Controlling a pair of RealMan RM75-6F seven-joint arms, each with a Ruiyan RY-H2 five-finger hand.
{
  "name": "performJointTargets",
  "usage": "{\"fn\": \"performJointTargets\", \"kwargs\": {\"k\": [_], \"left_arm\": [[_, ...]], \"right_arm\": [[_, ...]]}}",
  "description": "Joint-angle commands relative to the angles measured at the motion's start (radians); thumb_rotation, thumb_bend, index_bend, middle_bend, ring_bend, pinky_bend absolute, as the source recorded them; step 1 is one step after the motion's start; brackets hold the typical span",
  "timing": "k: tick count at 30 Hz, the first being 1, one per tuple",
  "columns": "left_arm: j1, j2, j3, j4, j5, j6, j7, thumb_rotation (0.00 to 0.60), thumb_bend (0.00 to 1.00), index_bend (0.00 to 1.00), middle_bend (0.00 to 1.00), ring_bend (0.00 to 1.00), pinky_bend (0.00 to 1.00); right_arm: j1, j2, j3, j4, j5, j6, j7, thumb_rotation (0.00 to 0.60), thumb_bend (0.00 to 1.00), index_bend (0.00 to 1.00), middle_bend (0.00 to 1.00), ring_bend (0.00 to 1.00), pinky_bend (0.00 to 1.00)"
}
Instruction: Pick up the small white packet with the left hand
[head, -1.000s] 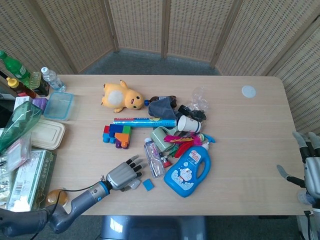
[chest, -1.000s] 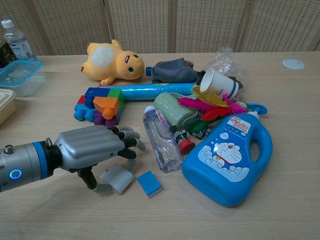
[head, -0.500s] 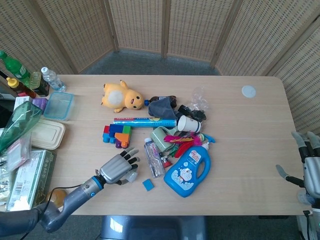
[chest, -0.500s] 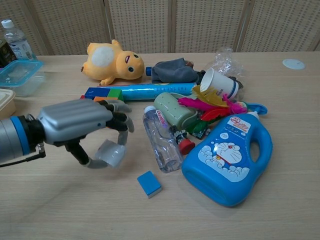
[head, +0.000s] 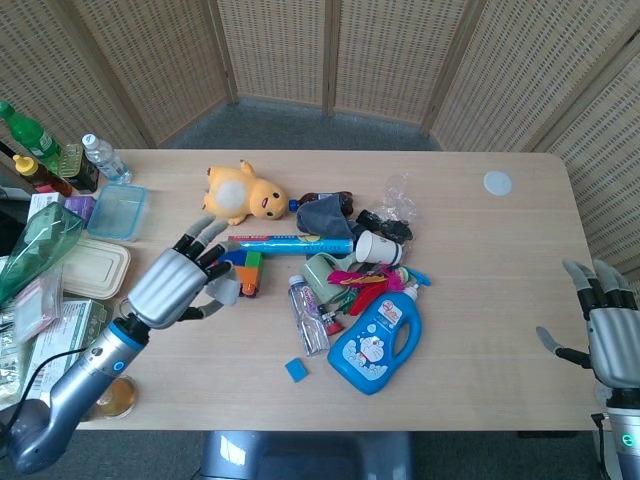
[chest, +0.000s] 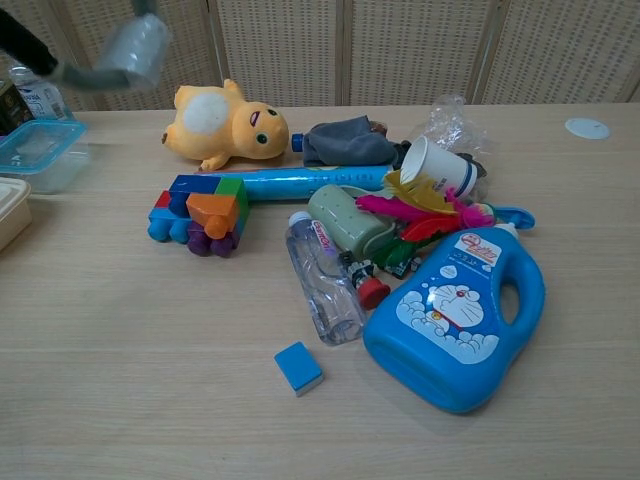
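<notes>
Left hand (head: 172, 287) pinched small white packet (head: 222, 291) at fingertip side, raised off tabletop (head: 480, 300). Packet judged light, limp, slippery; edge pinch adequate. Right hand (head: 612, 345) released, idle.

Lab-like test room, woven folding screens (head: 330, 55), cluttered wooden table (head: 480, 290), toys and bottles

bare table (head: 500, 330) right, clutter pile (head: 340, 280) centre

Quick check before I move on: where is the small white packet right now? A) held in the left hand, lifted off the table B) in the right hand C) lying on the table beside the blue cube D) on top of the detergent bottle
A: the left hand holds the small white packet in its fingers, raised above the table.
</notes>
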Motion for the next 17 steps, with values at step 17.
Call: {"fn": "performJointTargets", "kwargs": {"k": [17], "left_arm": [[0.061, 0.135, -0.082, -0.058, -0.036, 0.107, -0.043, 0.600, 0.29, 0.55, 0.25, 0.00, 0.00]], "right_arm": [[0.016, -0.008, 0.006, 0.000, 0.012, -0.021, -0.014, 0.504, 0.24, 0.08, 0.16, 0.00, 0.00]]}}
